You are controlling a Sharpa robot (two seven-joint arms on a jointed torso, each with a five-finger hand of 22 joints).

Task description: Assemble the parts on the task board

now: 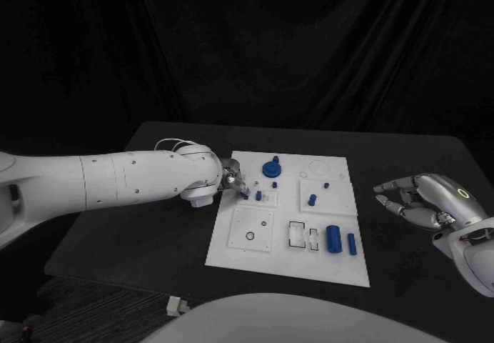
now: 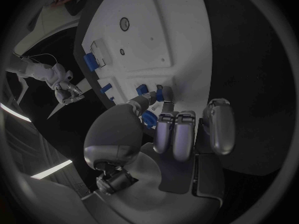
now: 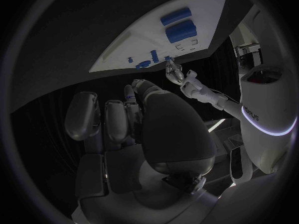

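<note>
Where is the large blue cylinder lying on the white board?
In the head view, the large blue cylinder lies near the white board's right front corner, between a rectangular slot and a thinner blue rod.

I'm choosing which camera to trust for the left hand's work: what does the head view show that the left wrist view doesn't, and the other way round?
Head view only: the whole task board at once, with the large blue round part at its far end, and the right hand beside the board holding nothing.

Left wrist view only: a close look at the left hand's fingers reaching a small blue part on the board.

Both: the left hand at the board's left edge and two blue cylinders lying on it.
</note>
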